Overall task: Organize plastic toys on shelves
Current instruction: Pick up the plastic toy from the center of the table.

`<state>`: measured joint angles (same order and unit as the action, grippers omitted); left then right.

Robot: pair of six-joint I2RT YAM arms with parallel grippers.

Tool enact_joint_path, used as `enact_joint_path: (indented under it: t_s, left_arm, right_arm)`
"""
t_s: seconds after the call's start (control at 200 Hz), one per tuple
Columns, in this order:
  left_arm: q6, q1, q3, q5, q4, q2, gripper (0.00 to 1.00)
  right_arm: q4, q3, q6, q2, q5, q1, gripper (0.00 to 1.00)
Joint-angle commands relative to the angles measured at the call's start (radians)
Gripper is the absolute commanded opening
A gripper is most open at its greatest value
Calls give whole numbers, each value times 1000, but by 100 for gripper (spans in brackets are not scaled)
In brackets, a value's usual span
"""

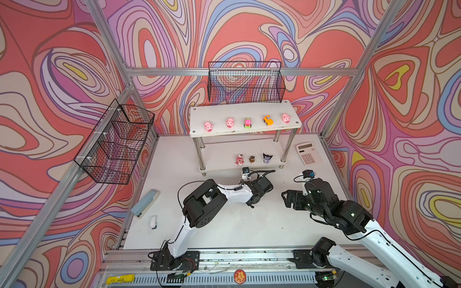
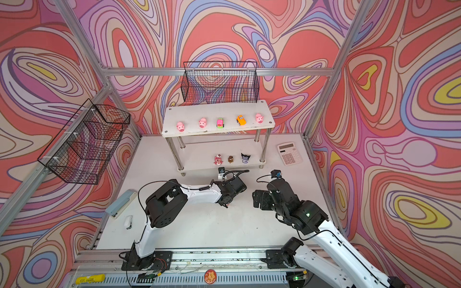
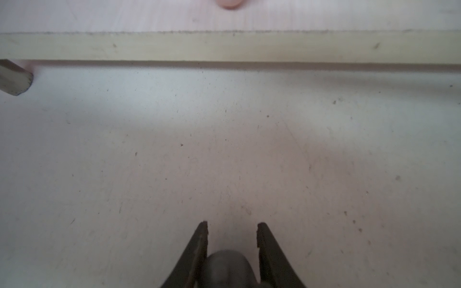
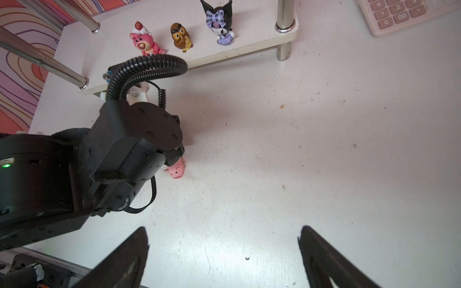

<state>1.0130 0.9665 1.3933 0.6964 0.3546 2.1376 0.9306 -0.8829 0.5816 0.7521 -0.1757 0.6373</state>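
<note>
The shelves (image 1: 245, 113) stand at the back of the table. The top board carries three pink pigs (image 1: 208, 126), (image 1: 230, 122), (image 1: 286, 118), a pink-green car (image 1: 247, 123) and an orange car (image 1: 267, 120). On the lower board (image 4: 249, 42) stand a pink bear (image 4: 146, 41), a brown figurine (image 4: 182, 37) and a dark horned figurine (image 4: 220, 23). My left gripper (image 3: 232, 232) is down on the table in front of the shelves, its jaws close around a pink pig (image 4: 177, 169). To its right my right gripper (image 4: 223, 239) hangs open and holds nothing.
A pink-keyed calculator (image 1: 308, 153) lies right of the shelves. A grey stapler (image 1: 145, 203) and a small white object (image 1: 153, 222) lie at the table's left edge. Black wire baskets hang on the back wall (image 1: 245, 84) and the left frame (image 1: 117, 144).
</note>
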Motion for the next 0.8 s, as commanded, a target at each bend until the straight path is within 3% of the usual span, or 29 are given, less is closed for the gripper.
enact_joint_path:
  t_s: [0.0, 0.791]
  left_arm:
    - [-15, -6, -11, 17, -8, 3, 28]
    - [-106, -6, -172, 37, -126, -191, 25]
  right_arm:
    - [4, -24, -7, 1, -7, 1, 98]
    - [-2, -52, -15, 44, -21, 1, 98]
